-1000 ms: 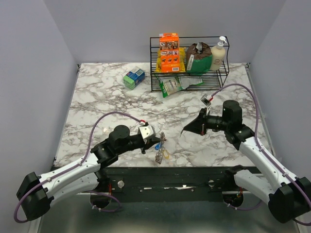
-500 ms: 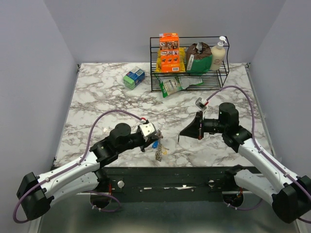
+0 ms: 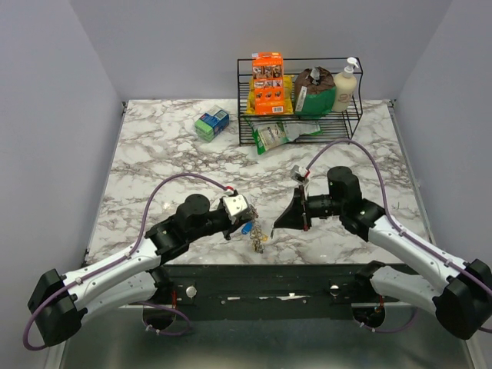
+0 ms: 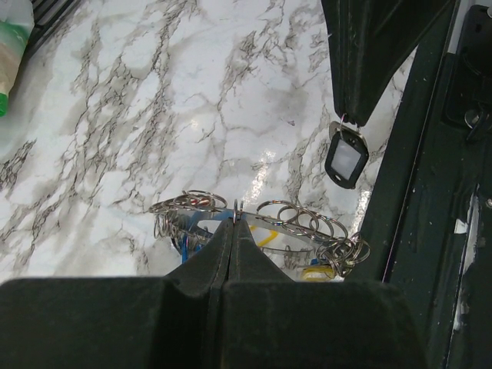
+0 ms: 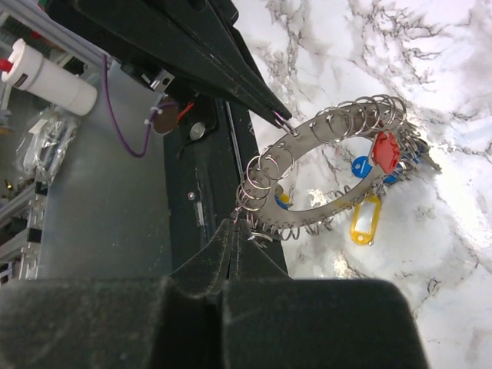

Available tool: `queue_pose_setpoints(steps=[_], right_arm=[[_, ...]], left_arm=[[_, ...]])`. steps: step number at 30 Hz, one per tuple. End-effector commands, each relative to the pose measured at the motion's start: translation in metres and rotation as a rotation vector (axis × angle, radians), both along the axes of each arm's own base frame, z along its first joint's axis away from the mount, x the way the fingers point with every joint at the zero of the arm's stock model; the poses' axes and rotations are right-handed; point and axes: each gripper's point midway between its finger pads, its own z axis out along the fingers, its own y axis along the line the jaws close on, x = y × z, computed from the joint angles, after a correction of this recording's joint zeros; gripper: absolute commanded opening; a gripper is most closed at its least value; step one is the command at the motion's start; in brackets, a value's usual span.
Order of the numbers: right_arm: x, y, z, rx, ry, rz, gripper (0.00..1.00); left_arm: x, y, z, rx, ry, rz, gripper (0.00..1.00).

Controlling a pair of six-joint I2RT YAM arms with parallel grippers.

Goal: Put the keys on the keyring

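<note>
- A white marble-patterned table (image 3: pixel 154 154) carries everything; a small green and blue carton (image 3: pixel 211 123) lies at its far left-centre.
- The left gripper (image 3: pixel 250 227) reaches in from the near left. Its dark fingers (image 4: pixel 219 254) are pressed together, pinching the rim of the keyring.
- The large, thin silvery metal keyring (image 3: pixel 258 237) hangs between the two grippers at the near edge of the table. The right wrist view shows it as a flat band (image 5: pixel 338 165) strung with many small wire rings.
- The small keys (image 5: pixel 384 151) with red, blue and yellow plastic heads hang on the far side of that loop, over the marble.
- A black key tag (image 4: pixel 346 157) with a pale window dangles by a small ring from the tip of the right gripper, just above the loop's right end.
- The right gripper (image 3: pixel 277 224) points left, its fingers (image 5: pixel 207 265) closed tight on that small ring.
- A black wire rack (image 3: pixel 300 104) of groceries stands at the far right.
</note>
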Motion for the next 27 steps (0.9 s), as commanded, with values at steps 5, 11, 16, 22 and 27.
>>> queue_pose_setpoints(steps=[5, 11, 16, 22, 27], right_arm=[[0.013, 0.009, 0.008, -0.015, -0.075, 0.005, 0.0], [0.023, 0.013, 0.009, -0.024, -0.102, 0.007, 0.0], [0.027, 0.017, 0.009, -0.031, -0.105, 0.032, 0.0], [0.028, 0.022, 0.006, -0.039, -0.095, 0.071, 0.0], [0.026, 0.026, 0.009, -0.027, -0.102, 0.102, 0.0]], left_arm=[[0.001, -0.005, 0.016, -0.044, -0.046, -0.015, 0.0], [-0.003, -0.006, 0.021, -0.058, -0.078, -0.045, 0.0], [-0.01, -0.007, 0.024, -0.073, -0.1, -0.083, 0.0], [-0.012, -0.007, 0.023, -0.08, -0.103, -0.09, 0.0], [-0.01, -0.006, 0.022, -0.083, -0.109, -0.078, 0.0]])
